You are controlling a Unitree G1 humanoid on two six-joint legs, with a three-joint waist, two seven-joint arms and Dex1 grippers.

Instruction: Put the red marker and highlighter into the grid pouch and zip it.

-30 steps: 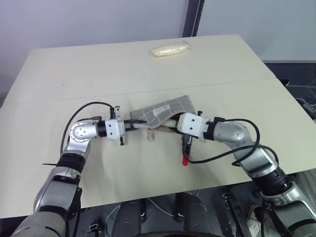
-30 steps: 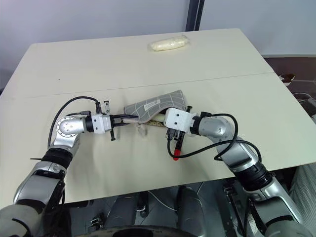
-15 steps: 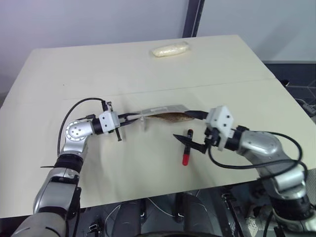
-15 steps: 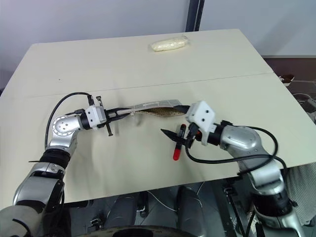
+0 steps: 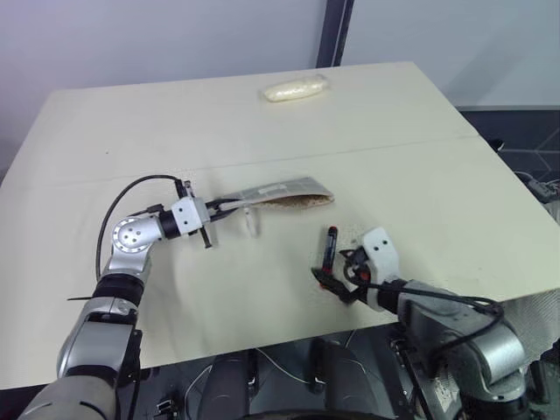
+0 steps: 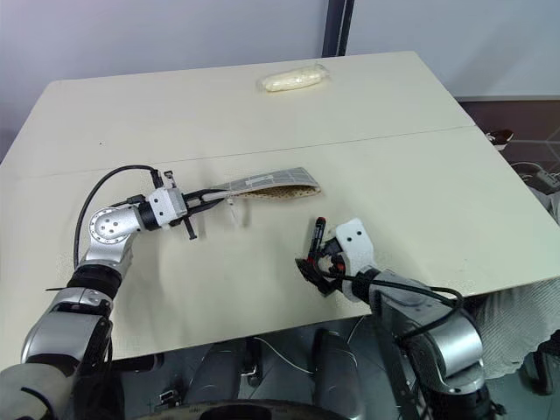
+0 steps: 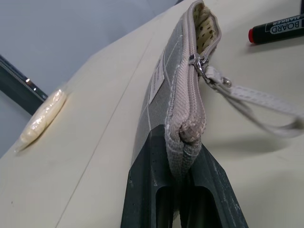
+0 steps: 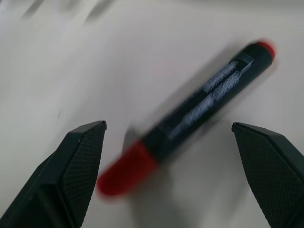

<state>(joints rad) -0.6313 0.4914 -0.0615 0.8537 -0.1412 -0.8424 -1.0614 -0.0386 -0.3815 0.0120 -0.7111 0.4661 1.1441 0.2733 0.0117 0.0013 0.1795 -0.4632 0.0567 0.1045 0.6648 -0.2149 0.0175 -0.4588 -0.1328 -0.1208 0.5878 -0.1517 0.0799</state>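
- Here we see the left gripper (image 5: pixel 216 208) clamped tight on one end of the grid pouch (image 5: pixel 278 193), its two black fingers pinching the zipper-seam corner.
- From the left wrist view, the grid pouch (image 7: pixel 180 85) stands on edge between those fingers, zipper side up, and its far end gapes open to a cream dotted lining.
- The zipper pull (image 7: pixel 199 66) sits partway along the seam, and a pale strap (image 7: pixel 256 97) trails from it over the cream table (image 5: pixel 175 122).
- The pouch's gripped end is lifted off the table; its far end points towards our right side and seems to rest on the surface.
- Our right gripper (image 5: pixel 337 284) has its fingers spread wide and holds nothing.
- The red marker (image 5: pixel 329 254) lies flat on the table just ahead of that gripper, its red cap end nearest the fingertips.
- In the right wrist view the red marker (image 8: pixel 190 118) lies slantwise between the two open fingers (image 8: pixel 71 175), touching neither as far as we can tell.
- The marker is near the pouch's open end but apart from it, on the side towards the table's near edge.
- We cannot make out the highlighter.
- A cream wrapped packet (image 5: pixel 296 88) lies near the table's far edge, well apart from both grippers.
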